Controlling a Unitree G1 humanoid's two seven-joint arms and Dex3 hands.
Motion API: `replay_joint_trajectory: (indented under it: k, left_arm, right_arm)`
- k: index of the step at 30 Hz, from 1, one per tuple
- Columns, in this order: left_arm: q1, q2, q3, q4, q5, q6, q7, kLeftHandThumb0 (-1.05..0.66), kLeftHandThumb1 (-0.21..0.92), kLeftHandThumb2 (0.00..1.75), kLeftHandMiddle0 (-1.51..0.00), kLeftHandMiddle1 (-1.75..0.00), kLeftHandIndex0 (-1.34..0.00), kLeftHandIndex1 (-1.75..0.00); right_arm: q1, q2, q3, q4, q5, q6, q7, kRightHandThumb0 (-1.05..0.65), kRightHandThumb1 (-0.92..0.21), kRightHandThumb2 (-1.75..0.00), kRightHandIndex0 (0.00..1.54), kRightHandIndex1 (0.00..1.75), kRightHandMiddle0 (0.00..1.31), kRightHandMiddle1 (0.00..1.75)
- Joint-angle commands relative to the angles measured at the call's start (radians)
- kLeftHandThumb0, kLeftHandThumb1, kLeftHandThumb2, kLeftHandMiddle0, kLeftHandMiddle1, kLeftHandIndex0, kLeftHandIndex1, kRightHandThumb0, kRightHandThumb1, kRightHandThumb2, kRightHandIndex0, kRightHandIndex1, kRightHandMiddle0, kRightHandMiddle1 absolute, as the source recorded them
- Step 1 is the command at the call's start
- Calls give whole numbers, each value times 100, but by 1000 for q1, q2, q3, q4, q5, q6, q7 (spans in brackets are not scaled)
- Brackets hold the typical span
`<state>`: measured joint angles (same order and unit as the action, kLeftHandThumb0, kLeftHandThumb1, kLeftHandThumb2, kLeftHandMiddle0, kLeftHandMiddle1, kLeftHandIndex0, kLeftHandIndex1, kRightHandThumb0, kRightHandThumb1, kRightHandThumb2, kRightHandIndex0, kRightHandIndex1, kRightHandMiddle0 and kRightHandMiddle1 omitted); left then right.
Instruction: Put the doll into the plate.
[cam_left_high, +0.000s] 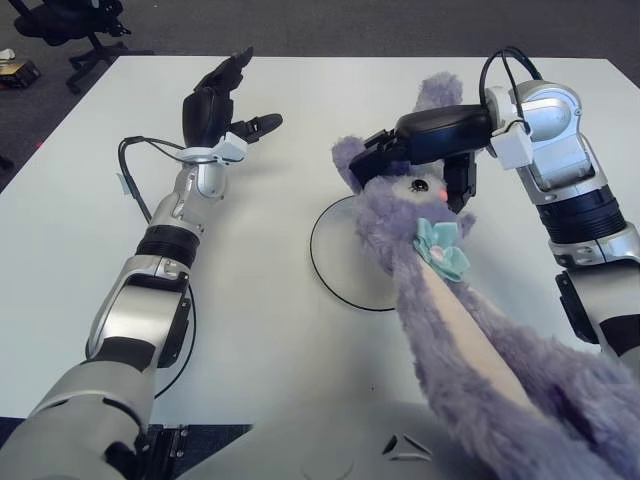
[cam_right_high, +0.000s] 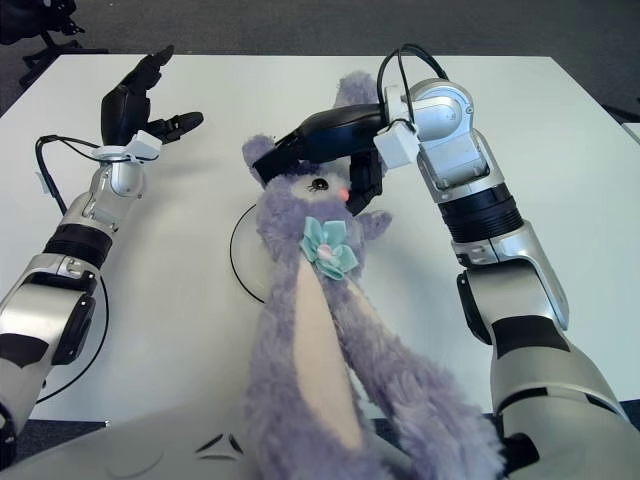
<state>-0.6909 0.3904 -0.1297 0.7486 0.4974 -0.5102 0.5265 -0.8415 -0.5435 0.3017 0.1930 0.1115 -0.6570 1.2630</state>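
A long purple plush rabbit doll (cam_left_high: 470, 330) with a cream belly and a pale-blue fabric flower (cam_left_high: 442, 248) at its neck stretches from the near edge of the white surface (cam_left_high: 300, 130) to the thin white round plate (cam_left_high: 345, 262) with a dark rim, its head lying over the plate's right part. The robot's right hand (cam_left_high: 425, 140) reaches in from the right and clamps the doll's head: black fingers (cam_left_high: 378, 158) lie across the top of the head between the ears, and another finger (cam_left_high: 462, 178) presses down beside the cheek, so the head sits wedged between them. The left hand (cam_left_high: 222, 95) shows well to the left of the plate, fingers spread and holding nothing, a black cable (cam_left_high: 140, 150) looping beside its forearm.
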Motion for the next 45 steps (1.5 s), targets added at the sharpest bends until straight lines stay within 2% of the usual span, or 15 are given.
replay_joint_trajectory:
  k: [1, 5, 7, 15, 22, 30, 31, 32, 33, 34, 37, 38, 41, 45]
  left_arm:
    - [1, -1, 3, -4, -2, 4, -6, -25, 92, 16, -59, -2, -50, -28]
    - [2, -3, 3, -6, -2, 4, -7, -25, 92, 15, -59, -2, -50, -29]
    - [4, -5, 2, -8, -3, 5, -8, -25, 92, 15, -58, -2, -50, -29]
    - [9, -10, 2, -16, -1, 8, -7, -24, 92, 15, -58, -2, -49, -30]
    - [10, -13, 1, -20, 2, 13, -7, -24, 92, 15, -59, -2, -49, -30]
    - [9, -18, -1, -20, 4, 18, -7, -24, 92, 15, -59, -1, -48, -31]
    - [9, -18, -1, -21, 4, 19, -8, -24, 92, 15, -59, -1, -48, -31]
    - [10, -19, -1, -21, 4, 19, -8, -24, 92, 16, -59, -1, -48, -31]
    - [10, -19, -1, -21, 4, 20, -9, -24, 92, 16, -58, -1, -48, -31]
    - [10, -20, -1, -21, 4, 20, -9, -24, 92, 16, -58, -1, -48, -31]
    - [10, -22, -1, -21, 3, 21, -10, -24, 92, 16, -58, -1, -48, -32]
    - [10, -22, -1, -21, 3, 21, -10, -24, 92, 16, -58, -1, -48, -32]
    - [10, -25, -1, -20, 3, 22, -10, -24, 92, 16, -58, -1, -47, -32]
    - [11, -27, -1, -21, 3, 23, -11, -24, 92, 17, -58, -1, -47, -32]
  right_arm:
    - [-10, -5, -5, 17, 3, -52, -5, -25, -70, -58, 68, 138, 56, 146]
    - [-14, -7, -2, 29, -2, -82, -8, -7, -68, -58, 65, 124, 57, 144]
    - [-15, -5, -4, 36, -7, -119, -16, -3, -75, -45, 62, 120, 57, 141]
    - [-11, -10, -2, 51, -5, -166, -28, -1, -89, -22, 57, 122, 53, 138]
    - [-9, -18, 2, 57, -3, -186, -29, -1, -92, -24, 48, 131, 45, 142]
    - [-10, -21, 9, 68, 13, -173, -20, 0, -92, -29, 36, 136, 45, 148]
    - [-8, -21, 9, 67, 18, -161, -18, -13, -92, -30, 36, 110, 43, 150]
    - [-6, -22, 10, 65, 22, -147, -17, -17, -92, -31, 38, 96, 42, 151]
    - [-5, -23, 10, 64, 24, -138, -16, -20, -91, -26, 40, 71, 36, 119]
    - [-2, -24, 10, 63, 25, -129, -15, -21, -92, -21, 45, 50, 37, 91]
    - [4, -24, 9, 60, 30, -109, -14, -23, -92, -15, 49, 17, 37, 43]
    - [5, -24, 9, 59, 31, -106, -13, -23, -92, -14, 49, 11, 37, 33]
    - [16, -21, 5, 62, 52, -82, -9, -22, -92, -13, 47, 4, 36, 21]
    - [19, -19, 3, 63, 72, -60, -3, -21, -92, -13, 44, 1, 37, 16]
